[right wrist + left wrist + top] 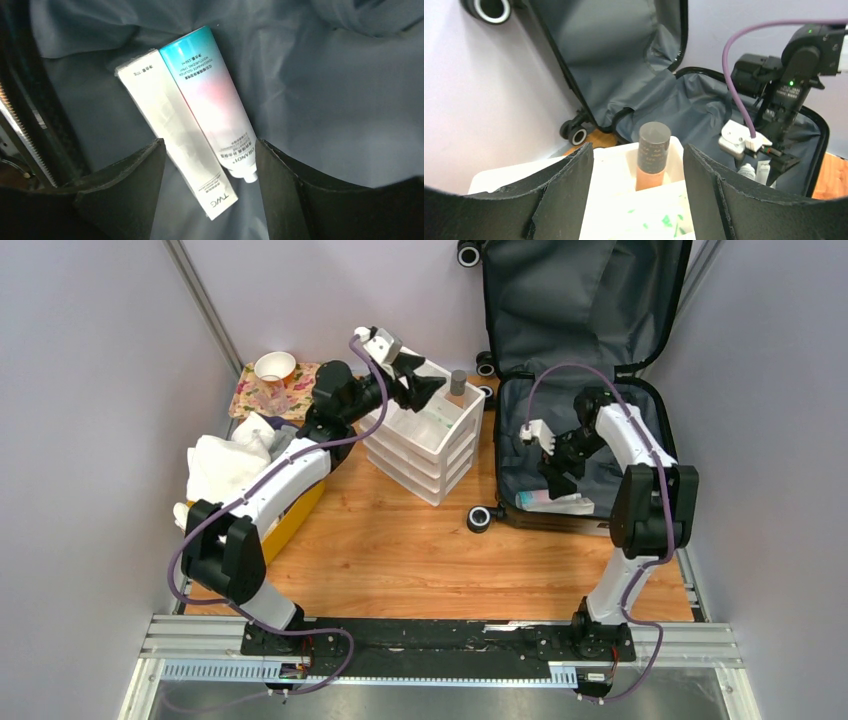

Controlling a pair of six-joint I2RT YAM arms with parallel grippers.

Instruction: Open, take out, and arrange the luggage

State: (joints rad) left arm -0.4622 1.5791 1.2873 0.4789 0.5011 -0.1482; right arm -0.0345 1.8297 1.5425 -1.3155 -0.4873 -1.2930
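The luggage (585, 300) lies open at the bench's (400, 540) right, lid propped upright: stiff shell, slack lining. Inside, the tube (215, 100) looks light and slick, so take it across its middle. Your right hand (210, 165) hovers over it, wide and empty; your left hand (638, 150) is wide too, above the organizer (425, 455).

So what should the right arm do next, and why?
Probably lower the right gripper onto the tube and close. Its jaws stand open above the tube's cap end; the tube and the white box lie side by side in the luggage, neither gripped yet.
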